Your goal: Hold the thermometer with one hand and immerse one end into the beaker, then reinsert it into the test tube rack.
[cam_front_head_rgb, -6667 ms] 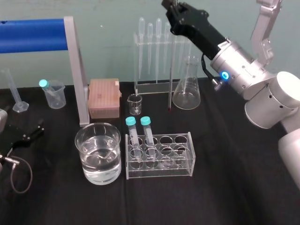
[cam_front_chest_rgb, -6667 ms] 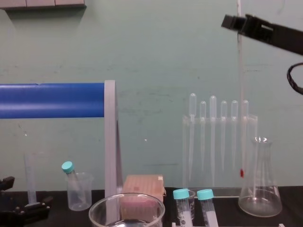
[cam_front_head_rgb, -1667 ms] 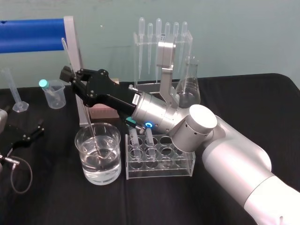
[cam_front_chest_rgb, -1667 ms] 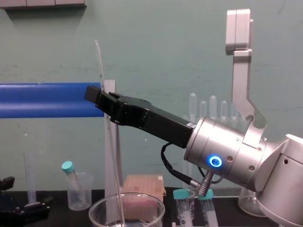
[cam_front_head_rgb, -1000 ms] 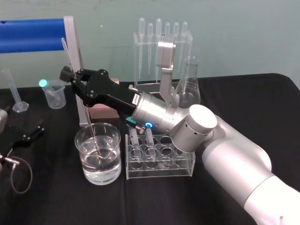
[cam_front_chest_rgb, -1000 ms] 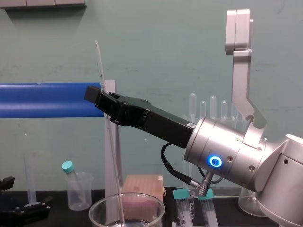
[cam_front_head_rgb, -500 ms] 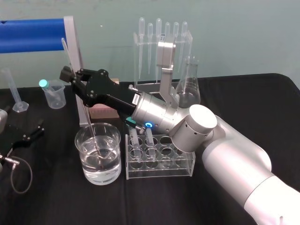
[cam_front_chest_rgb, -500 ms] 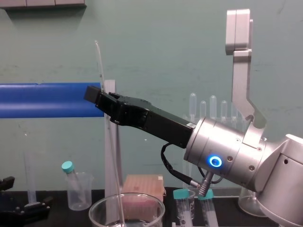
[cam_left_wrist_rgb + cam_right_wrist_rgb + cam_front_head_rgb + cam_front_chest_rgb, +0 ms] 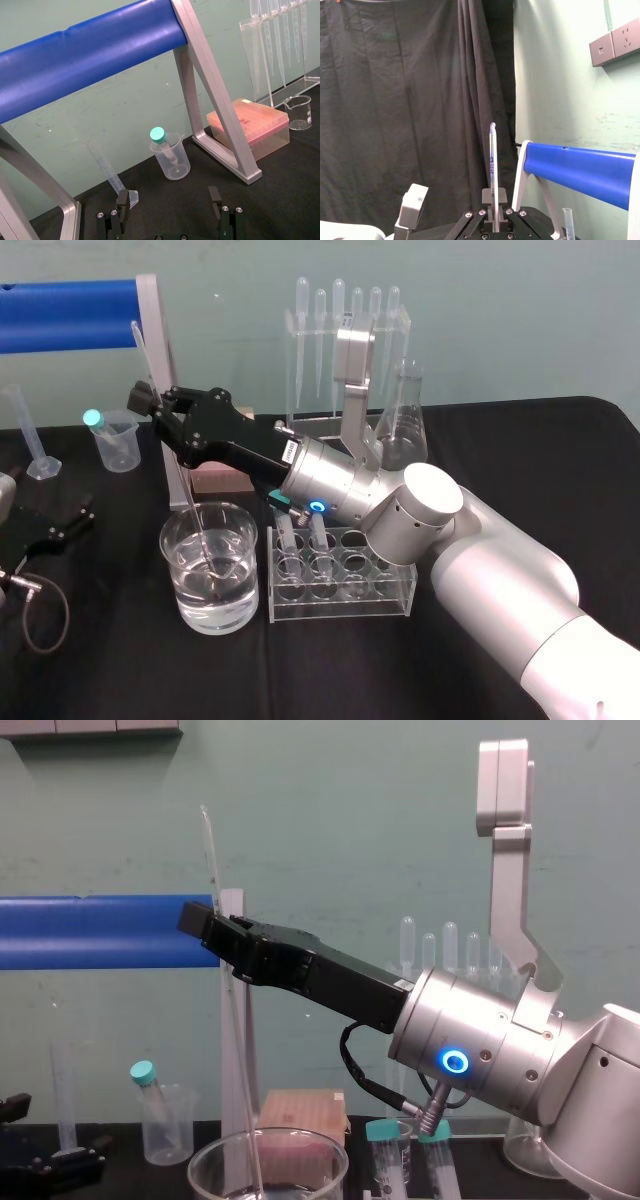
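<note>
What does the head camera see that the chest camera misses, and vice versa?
The head view adds the thermometer dipping into water in the beaker, and the whole rack of capped tubes. The chest view adds a grey fitting on the wall. Both share the right arm's jaws shut on the thermometer above the beaker, and the left arm's idle jaws, far left.

Black table point(image 9: 520, 440) — bearing the beaker point(image 9: 245, 585), test tube rack point(image 9: 340, 606), flask point(image 9: 405, 430) and pink box point(image 9: 250, 125).

The post point(image 9: 153, 305) stands just behind the beaker point(image 9: 240, 610), and the tube rack point(image 9: 370, 600) stands just beside it on the right. The bench point(image 9: 130, 670) in front of both is unobstructed.
</note>
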Controlling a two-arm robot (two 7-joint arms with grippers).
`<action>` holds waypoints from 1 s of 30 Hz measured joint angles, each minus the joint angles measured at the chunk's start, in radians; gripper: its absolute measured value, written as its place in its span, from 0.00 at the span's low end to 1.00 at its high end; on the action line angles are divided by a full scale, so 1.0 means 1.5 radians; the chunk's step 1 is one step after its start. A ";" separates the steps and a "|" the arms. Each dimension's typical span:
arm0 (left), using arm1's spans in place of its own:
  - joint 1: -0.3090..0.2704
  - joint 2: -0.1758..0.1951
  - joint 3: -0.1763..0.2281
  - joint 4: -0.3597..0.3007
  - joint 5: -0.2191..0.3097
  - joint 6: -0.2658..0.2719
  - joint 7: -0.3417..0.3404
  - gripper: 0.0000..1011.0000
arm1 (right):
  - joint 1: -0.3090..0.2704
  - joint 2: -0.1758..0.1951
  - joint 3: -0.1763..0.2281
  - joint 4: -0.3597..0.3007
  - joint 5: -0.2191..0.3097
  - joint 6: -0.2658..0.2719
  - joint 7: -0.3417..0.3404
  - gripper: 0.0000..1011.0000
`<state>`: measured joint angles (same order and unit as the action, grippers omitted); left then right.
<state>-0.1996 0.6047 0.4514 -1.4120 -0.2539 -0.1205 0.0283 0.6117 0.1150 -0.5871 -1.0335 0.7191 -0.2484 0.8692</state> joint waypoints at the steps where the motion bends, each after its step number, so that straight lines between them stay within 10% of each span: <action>1: 0.000 0.000 0.000 0.000 0.000 0.000 0.000 1.00 | 0.000 0.000 0.000 0.000 0.000 0.000 0.000 0.06; 30: 0.000 0.000 0.000 0.000 0.000 0.000 0.000 1.00 | 0.000 0.000 0.000 0.000 0.000 0.000 0.000 0.06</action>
<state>-0.1996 0.6047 0.4514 -1.4120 -0.2540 -0.1205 0.0283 0.6117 0.1149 -0.5871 -1.0335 0.7191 -0.2484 0.8693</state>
